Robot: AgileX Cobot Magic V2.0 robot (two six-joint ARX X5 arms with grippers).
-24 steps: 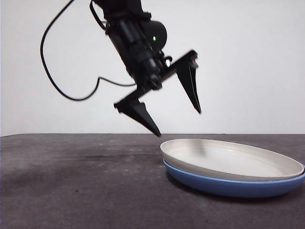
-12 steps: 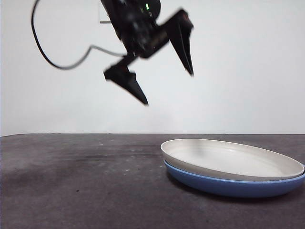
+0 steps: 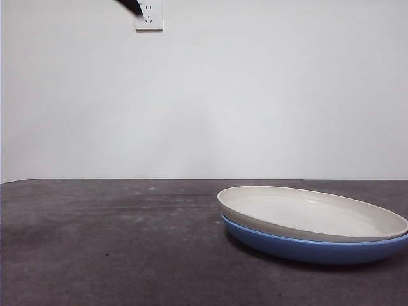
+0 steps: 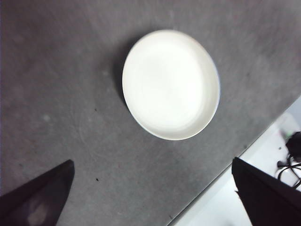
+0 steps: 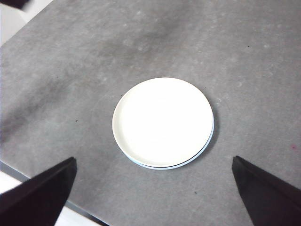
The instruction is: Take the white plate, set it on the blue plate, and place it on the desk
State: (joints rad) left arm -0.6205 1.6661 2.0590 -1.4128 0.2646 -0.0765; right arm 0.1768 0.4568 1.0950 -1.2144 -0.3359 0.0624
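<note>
The white plate (image 3: 312,212) lies stacked in the blue plate (image 3: 306,250) on the desk (image 3: 108,242), at the right of the front view. Both grippers are high above the stack and hold nothing. My left gripper (image 4: 152,161) is open, with the white plate (image 4: 170,84) far below it and only a thin blue sliver at the rim. My right gripper (image 5: 154,158) is open too, looking down on the white plate (image 5: 162,122) and the blue plate's rim (image 5: 208,142). In the front view only a black tip (image 3: 131,5) of one arm shows at the top edge.
A wall socket (image 3: 149,16) sits high on the white wall behind the desk. The desk's edge (image 4: 221,176) runs close to the plates on one side, with cables (image 4: 288,160) on the pale floor beyond. Another desk edge (image 5: 28,176) shows in the right wrist view.
The open gripper that hovered over the left rim of the stacked plates rose up and to the left, out of the front view. The plates have not moved.
</note>
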